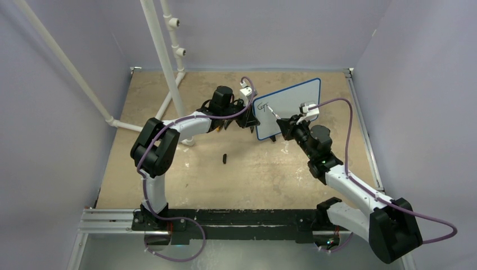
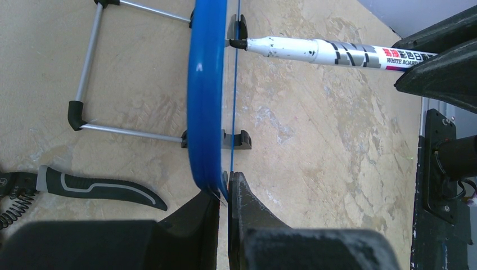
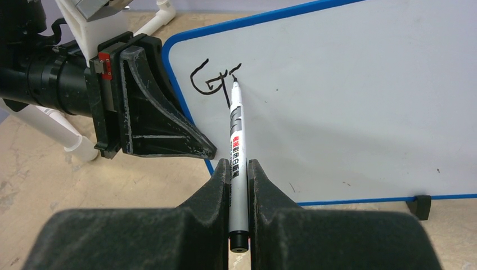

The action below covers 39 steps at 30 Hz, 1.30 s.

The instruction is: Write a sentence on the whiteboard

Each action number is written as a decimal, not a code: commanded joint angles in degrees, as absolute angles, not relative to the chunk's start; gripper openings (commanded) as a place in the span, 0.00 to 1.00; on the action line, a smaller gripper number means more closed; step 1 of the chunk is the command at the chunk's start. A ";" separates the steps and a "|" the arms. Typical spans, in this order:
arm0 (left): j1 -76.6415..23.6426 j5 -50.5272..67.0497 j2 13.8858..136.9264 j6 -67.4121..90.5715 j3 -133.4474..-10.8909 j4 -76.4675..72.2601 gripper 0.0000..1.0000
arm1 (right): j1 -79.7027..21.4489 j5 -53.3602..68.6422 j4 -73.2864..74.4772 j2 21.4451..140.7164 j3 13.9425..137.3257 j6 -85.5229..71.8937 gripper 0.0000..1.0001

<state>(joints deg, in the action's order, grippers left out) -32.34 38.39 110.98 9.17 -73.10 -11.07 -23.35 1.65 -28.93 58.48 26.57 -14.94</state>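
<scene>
Right wrist, unlike left, shows the sentence (image 3: 215, 85) on the whiteboard (image 3: 349, 107).

Whiteboard (image 3: 349, 101): white face, thin blue rim; edge-on in the left wrist view it reads as glossy saturated blue. Sentence (image 3: 216, 84): black strokes. Marker (image 3: 237, 140): white barrel with black bands, red and black lettering, black tail end, dark flecks near the tip. Left gripper (image 2: 223, 194) and right gripper (image 3: 239, 169): matte black. Arms (image 1: 188, 124): white shells, black joints. Cables (image 1: 337, 104): purple. Table (image 1: 270, 174): beige, mottled like marble. Stand (image 2: 90, 56): silver wire, black feet. Tool handle (image 2: 101, 191): black with a grey stripe. Walls (image 1: 56, 112): pale lilac.
</scene>
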 commanded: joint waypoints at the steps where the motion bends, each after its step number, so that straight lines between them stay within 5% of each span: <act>1: -32.42 39.81 109.09 8.44 -74.71 -9.87 0.00 | -23.36 0.18 -28.91 58.86 27.68 -14.94 0.00; 39: -32.51 40.08 109.52 8.44 -74.79 -9.89 0.00 | -23.35 1.76 -32.86 58.24 29.63 -13.54 0.00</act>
<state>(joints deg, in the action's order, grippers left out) -32.34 38.48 110.98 9.19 -73.19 -10.85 -23.33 0.14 -29.12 58.83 27.31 -14.48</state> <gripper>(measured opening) 0.049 0.104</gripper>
